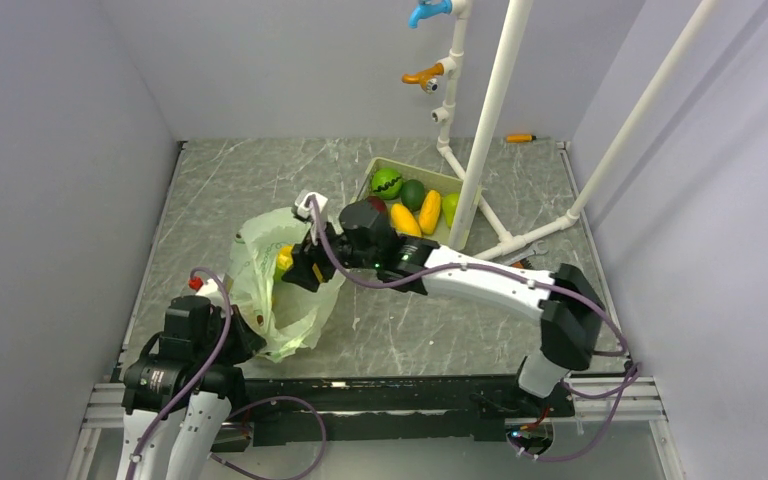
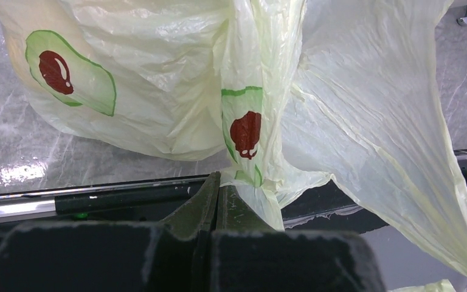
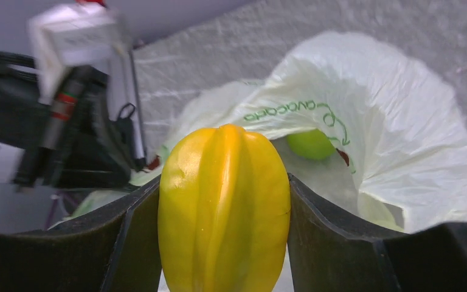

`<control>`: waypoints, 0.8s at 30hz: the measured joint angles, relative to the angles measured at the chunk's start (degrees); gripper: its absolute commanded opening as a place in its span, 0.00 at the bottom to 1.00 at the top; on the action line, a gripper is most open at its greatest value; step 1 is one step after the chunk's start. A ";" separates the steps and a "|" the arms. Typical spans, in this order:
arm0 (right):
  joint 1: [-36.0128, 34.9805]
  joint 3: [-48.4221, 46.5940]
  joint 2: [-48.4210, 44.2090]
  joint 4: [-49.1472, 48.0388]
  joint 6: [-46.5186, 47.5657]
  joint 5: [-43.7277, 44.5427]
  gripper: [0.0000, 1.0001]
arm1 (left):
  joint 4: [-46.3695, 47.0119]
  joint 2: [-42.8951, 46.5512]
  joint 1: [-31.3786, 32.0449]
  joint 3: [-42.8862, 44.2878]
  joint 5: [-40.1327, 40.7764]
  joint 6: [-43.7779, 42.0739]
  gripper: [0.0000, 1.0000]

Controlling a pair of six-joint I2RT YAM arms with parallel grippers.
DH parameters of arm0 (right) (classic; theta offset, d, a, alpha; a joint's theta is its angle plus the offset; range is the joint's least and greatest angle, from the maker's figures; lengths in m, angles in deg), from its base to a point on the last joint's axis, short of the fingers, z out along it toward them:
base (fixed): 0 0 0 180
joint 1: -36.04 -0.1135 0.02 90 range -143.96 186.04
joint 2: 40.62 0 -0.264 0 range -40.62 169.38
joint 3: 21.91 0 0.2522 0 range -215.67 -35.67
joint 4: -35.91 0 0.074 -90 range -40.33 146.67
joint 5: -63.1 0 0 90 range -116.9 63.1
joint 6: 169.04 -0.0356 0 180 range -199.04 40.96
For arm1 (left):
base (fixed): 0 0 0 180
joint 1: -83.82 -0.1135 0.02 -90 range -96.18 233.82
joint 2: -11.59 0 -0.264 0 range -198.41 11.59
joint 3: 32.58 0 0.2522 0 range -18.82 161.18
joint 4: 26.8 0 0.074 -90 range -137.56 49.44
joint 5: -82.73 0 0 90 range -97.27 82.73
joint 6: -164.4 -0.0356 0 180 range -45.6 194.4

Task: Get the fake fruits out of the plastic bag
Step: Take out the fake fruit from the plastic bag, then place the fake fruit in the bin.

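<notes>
The right pincer (image 3: 224, 207) is clamped on a yellow ridged fruit (image 3: 225, 182), one finger pressed to each side, right at the mouth of the bag (image 1: 285, 320). The bag lies crumpled on the counter (image 1: 410, 320), close to the left arm. A green fruit (image 3: 310, 145) sits inside it, just behind the yellow one. The left pincer (image 2: 217, 185) is together, pinching a gathered fold of the bag low by the counter's near edge. In the tray (image 1: 425, 171) at the back lie the zigzag ball (image 1: 387, 182), a dark green oval (image 1: 413, 193), two yellow fruits (image 1: 430, 210) and a bright green one (image 1: 450, 205), packed close together
</notes>
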 measured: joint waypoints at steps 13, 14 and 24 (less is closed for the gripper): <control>2.67 -2.62 -8.85 3.32 3.17 30.29 0.01 | 2.12 -0.22 0.00 0.00 -0.37 0.07 0.00; 3.82 -3.61 -7.63 4.48 3.21 33.03 0.01 | 2.14 -0.20 0.00 -0.02 -0.39 0.07 0.00; 18.38 -17.33 14.93 18.14 2.12 47.78 0.14 | 2.47 -0.04 0.00 -0.11 -1.03 0.02 0.00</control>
